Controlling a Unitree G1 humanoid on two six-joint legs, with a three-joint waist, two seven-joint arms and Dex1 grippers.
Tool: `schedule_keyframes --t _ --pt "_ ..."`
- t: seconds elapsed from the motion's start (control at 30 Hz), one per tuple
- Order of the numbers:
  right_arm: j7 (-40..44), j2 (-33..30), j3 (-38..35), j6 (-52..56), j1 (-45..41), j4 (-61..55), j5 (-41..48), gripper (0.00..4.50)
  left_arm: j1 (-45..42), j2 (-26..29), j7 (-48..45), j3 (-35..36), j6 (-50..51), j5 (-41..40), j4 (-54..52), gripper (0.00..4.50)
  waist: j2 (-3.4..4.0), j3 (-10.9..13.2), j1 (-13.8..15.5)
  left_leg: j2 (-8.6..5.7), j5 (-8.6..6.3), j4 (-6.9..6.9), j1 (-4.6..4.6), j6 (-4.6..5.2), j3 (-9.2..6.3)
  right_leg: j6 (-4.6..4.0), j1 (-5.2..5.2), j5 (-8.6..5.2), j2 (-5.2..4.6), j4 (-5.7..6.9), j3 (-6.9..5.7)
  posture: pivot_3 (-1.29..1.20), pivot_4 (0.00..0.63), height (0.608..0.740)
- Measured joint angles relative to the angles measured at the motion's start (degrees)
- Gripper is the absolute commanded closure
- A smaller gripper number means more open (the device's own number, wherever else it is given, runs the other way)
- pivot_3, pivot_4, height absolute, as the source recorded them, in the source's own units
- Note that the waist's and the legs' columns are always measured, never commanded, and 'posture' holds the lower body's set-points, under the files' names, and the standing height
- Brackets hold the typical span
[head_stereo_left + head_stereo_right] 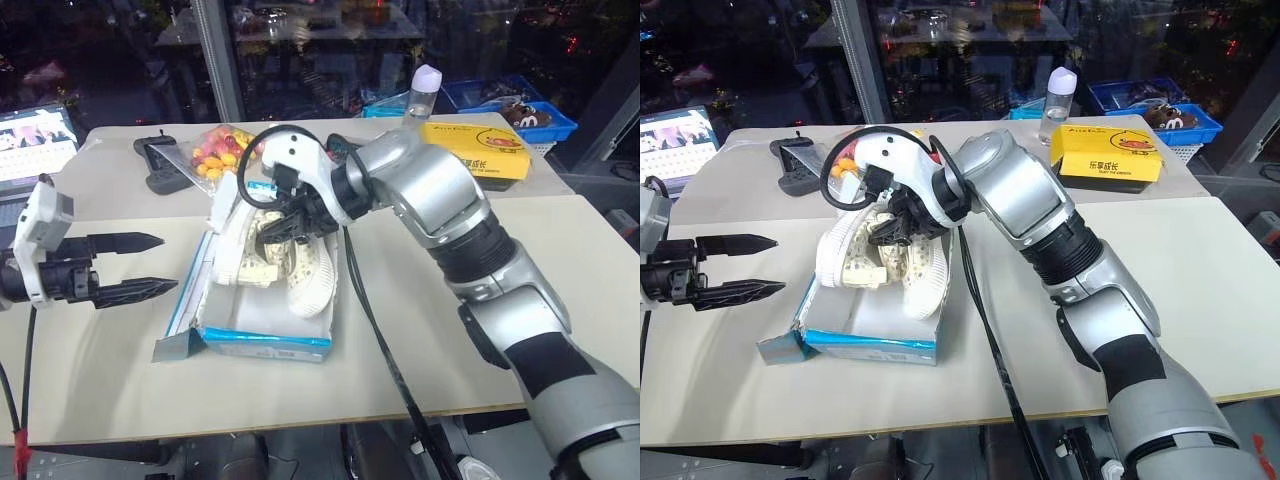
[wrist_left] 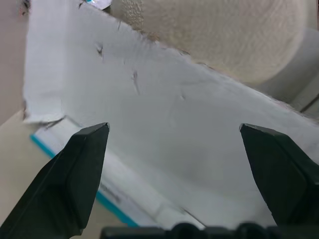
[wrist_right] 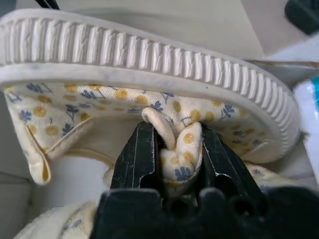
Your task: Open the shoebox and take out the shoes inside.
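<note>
Cream shoes held up over the open blue shoebox

The shoebox (image 1: 262, 335), bright blue outside and white inside, lies open near the middle of the pale table (image 1: 480, 330), its lid flap to the left. The shoes (image 1: 270, 255), cream with yellow and blue flower print and ribbed off-white soles, hang above it. The right gripper (image 3: 172, 149) pinches one shoe's strap; the left gripper (image 1: 150, 265), left of the box, is spread wide and empty.

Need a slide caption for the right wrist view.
Right gripper pinching a shoe's floral strap.
</note>
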Motion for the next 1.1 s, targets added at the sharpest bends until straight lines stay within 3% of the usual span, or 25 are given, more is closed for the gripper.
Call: schedule_keyframes --t 0.13,0.23,0.33,0.53,0.9,1.1 --pt "-0.9 -1.9 1.1 -3.0 -1.1 1.1 -2.1 3.92 0.0 0.0 -0.1 0.0 -0.1 0.2 0.1 0.0 0.0 0.0 0.3 -0.02 0.0 0.0 0.02 0.0 0.0 0.0 0.03 0.0 -0.02 -0.02 -0.01 0.0 0.15 0.643" --pt "-0.8 1.8 -6.8 3.5 -1.9 3.7 4.5 3.92 0.0 0.0 -0.1 -0.1 -0.4 0.4 0.2 0.0 0.0 0.0 0.2 -0.01 0.0 0.0 0.01 0.0 0.0 0.0 0.02 0.01 -0.02 0.03 0.01 0.0 0.15 0.643" --pt "-0.9 -3.6 1.9 -5.4 -3.0 0.2 -2.6 3.92 -0.1 0.0 -0.1 -0.4 -0.4 0.3 0.2 0.0 0.05 0.0 0.3 -0.01 0.0 -0.11 0.2 0.01 -0.01 0.02 0.23 -0.02 -0.02 -0.16 -0.05 0.0 0.15 0.643" --pt "-1.1 -2.2 -2.9 -0.1 -2.0 2.7 2.2 3.92 -0.1 0.0 -0.1 -0.9 -0.4 0.3 0.2 0.0 0.05 0.0 0.2 -0.08 -0.01 -0.09 0.19 0.03 -0.01 0.06 0.32 0.0 -0.11 -0.21 -0.03 0.0 0.15 0.643" --pt "-11.5 -17.7 -9.8 0.2 -0.7 9.3 -3.1 3.92 -2.8 -1.6 0.1 -3.4 -1.2 0.3 0.4 0.0 0.07 0.0 0.9 -0.27 -0.02 -0.04 0.2 0.03 -0.03 0.15 0.54 0.0 -0.32 -0.41 -0.04 0.0 0.15 0.643" --pt "-22.3 -23.7 -13.6 2.9 12.2 7.4 -8.8 3.92 -5.8 -2.8 0.1 -6.1 -1.4 0.4 1.0 0.0 0.13 0.1 0.9 -0.29 -0.1 -0.06 0.21 0.21 -0.02 0.2 0.59 -0.04 -0.3 -0.4 0.03 0.0 0.15 0.643"
